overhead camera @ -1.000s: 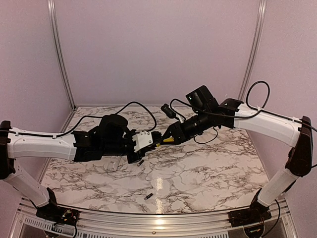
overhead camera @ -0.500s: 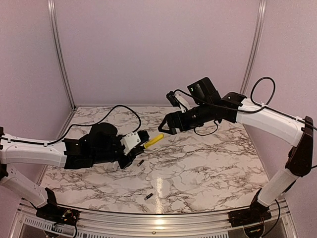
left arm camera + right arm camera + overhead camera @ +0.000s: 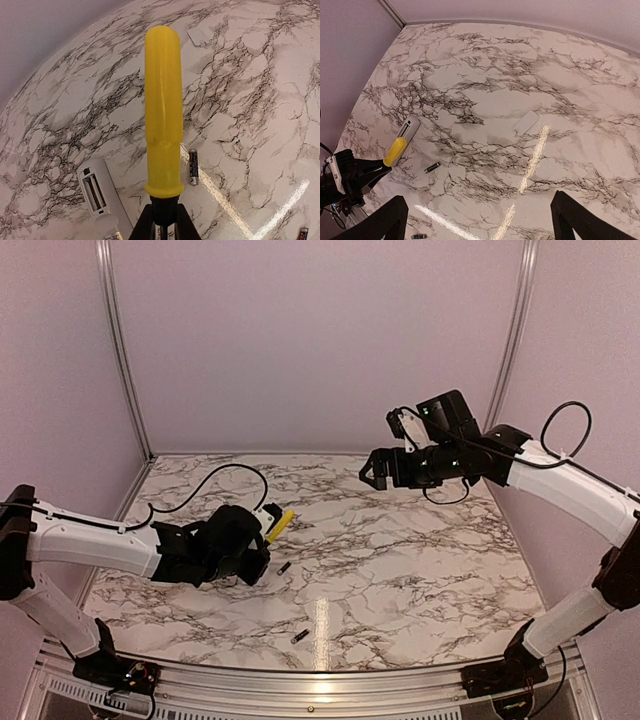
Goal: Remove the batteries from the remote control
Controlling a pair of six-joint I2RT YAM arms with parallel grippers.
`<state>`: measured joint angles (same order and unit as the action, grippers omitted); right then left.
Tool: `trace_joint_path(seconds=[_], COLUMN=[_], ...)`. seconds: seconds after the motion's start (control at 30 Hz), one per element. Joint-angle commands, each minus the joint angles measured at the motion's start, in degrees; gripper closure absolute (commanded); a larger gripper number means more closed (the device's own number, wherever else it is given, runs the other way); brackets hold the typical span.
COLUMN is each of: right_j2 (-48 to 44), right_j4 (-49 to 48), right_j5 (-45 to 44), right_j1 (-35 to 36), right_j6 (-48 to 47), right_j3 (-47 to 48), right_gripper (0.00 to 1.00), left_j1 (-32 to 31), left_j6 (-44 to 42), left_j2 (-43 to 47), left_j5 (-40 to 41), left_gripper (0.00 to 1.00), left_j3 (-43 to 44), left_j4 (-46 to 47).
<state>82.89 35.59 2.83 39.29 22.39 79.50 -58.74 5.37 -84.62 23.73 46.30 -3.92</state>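
Yellow-handled, black-tipped tool point(image 3: 163, 110) clamped at its black end in left gripper point(image 3: 162, 220), handle pointing away over white marble-patterned tabletop point(image 3: 485, 80). Flat on the marble just beside that gripper: slim white rectangular remote control point(image 3: 100, 192), recessed bay facing up. Two small dark cylindrical batteries point(image 3: 193, 167) lying loose, one near the remote, the other point(image 3: 299, 636) nearer the front edge. High above the table and well apart, right gripper point(image 3: 377, 469), jaws spread wide, holding nothing. Farther back, small flat white cover point(image 3: 526, 122).

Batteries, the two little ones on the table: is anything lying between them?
No, nothing. In the top view, only bare marble table runs from the far battery to the near battery.
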Motion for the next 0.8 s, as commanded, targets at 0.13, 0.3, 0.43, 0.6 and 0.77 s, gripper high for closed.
trace_joint_path(seconds=[0.13,0.3,0.43,0.6,0.77], right_j2=[-3.67,-5.46,-6.78,-7.57,-7.75], right_j4=[-0.57,-0.64,-0.61,-0.61,-0.78], right_j5=[-1.64,-2.07,-2.57,-2.57,-2.48], right_j1=[-0.36,-0.44,-0.48,-0.63,-0.70], right_j6=[3.34,4.10,4.49,4.54,4.69], right_j3=[-4.75,-6.71,-8.05,-9.01,-9.54], right_gripper=[0.02,0.02,0.02,0.02,0.02], left_j1=[3.72,6.88,7.74,8.29,8.42], left_j6=[9.55,12.23,13.00,14.30,15.07], left_j2=[-8.46,-13.74,-16.75,-18.61,-20.23], left_j5=[2.04,-1.90,-3.00,-5.14,-5.87], left_gripper=[1.00,1.00,1.00,1.00,1.00], left_j3=[8.88,12.29,13.93,13.73,13.42], left_j4=[-9.42,-12.44,-12.76,-10.86,-10.23])
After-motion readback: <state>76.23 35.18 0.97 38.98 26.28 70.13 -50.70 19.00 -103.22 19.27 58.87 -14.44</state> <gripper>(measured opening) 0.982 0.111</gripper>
